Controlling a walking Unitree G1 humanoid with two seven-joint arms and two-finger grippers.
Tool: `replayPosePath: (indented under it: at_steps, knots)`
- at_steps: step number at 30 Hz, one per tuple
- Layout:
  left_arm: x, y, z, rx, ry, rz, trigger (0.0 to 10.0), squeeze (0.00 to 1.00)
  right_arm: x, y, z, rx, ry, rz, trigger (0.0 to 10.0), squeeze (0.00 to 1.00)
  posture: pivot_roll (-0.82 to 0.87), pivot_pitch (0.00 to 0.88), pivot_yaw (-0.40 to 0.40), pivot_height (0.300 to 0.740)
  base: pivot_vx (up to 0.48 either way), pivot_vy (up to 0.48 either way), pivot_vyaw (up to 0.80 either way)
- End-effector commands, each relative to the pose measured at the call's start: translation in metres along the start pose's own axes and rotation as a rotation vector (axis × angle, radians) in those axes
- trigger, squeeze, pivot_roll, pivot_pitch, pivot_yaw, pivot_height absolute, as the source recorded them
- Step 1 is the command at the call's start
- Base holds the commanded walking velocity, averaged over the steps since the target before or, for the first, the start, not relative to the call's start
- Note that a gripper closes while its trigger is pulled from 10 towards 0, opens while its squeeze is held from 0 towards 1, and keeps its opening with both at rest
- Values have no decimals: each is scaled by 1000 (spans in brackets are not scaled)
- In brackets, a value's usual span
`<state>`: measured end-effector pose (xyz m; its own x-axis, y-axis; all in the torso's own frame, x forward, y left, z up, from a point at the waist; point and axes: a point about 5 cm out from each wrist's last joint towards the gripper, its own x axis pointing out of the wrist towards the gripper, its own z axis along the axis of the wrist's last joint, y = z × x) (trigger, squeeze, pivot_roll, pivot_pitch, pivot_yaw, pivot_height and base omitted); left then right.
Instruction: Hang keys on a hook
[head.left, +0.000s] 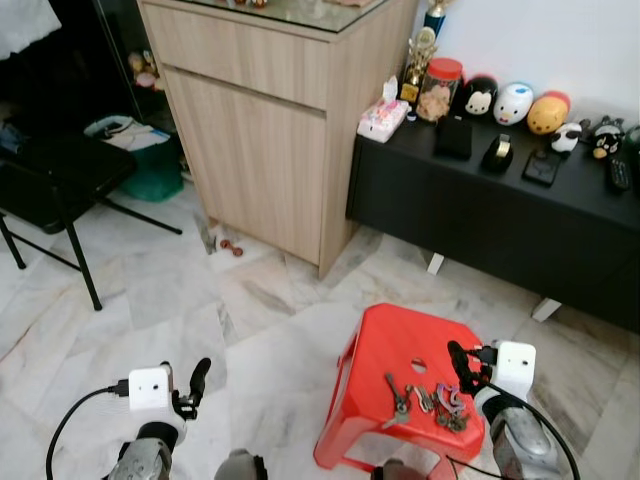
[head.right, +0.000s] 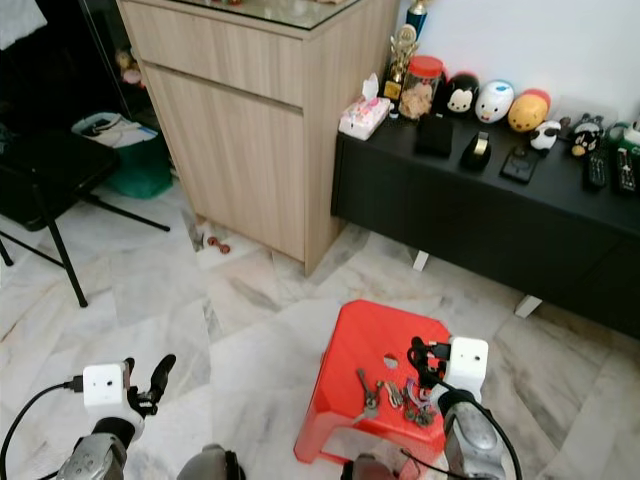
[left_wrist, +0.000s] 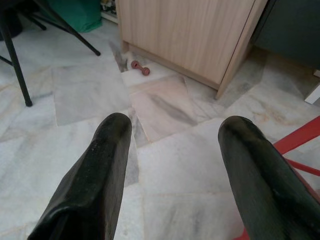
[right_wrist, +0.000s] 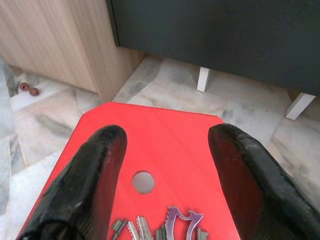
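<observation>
Nearest the camera, the right gripper (head.left: 465, 366) hovered over the near right part of a red stool (head.left: 400, 345), its two black fingers (right_wrist: 95, 175) set well apart with nothing between them. Keys (head.left: 432, 400), a bunch with a purple fob, lay flat on the stool's seat just near of its round centre hole (right_wrist: 143, 182), below the parted fingers and not touching them. At the near left, the left gripper (left_wrist: 175, 165) hung above the marble floor (head.left: 150, 300), its fingers likewise spread apart and empty.

Largest to smallest beyond: a wooden cabinet (head.left: 270, 110) stood at the far centre; a low black desk (head.left: 500, 215) ran along the far right wall; a black folding chair (head.left: 50, 185) stood at the far left, with a green bin (head.left: 150, 165) behind it. On the desk sat a row of rounded toy figures (head.left: 513, 103), a red-lidded jar (head.left: 438, 88), a trophy (head.left: 420, 60) and a tissue pack (head.left: 383, 118). A small red object (head.left: 232, 247) lay on the floor at the cabinet's foot.
</observation>
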<state>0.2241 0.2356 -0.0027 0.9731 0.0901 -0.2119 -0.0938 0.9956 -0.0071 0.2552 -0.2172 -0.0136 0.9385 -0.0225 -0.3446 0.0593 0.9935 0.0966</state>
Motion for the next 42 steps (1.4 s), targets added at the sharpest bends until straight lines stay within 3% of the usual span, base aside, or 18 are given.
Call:
replayPosePath:
  at_steps: [1,5,27,42]
  knots:
    - [1,-1,1,-1,5,-3,10000,0,0,0,-3,-18,37,7,10000,0,-32,90,-53,655,0,0,0]
    - [2,-2,1,-4,10,-7,10000,0,-1,3,-6,-28,53,33,10000,0,-32,90,-53,636,0,0,0]
    - [7,-7,2,-20,31,-45,10000,0,-6,9,-26,-2,181,75,10000,0,-28,68,-45,636,0,0,0]
    - [9,-10,2,-26,39,-56,10000,0,-6,7,-28,-6,209,58,10000,0,-29,55,-43,636,74,0,0]
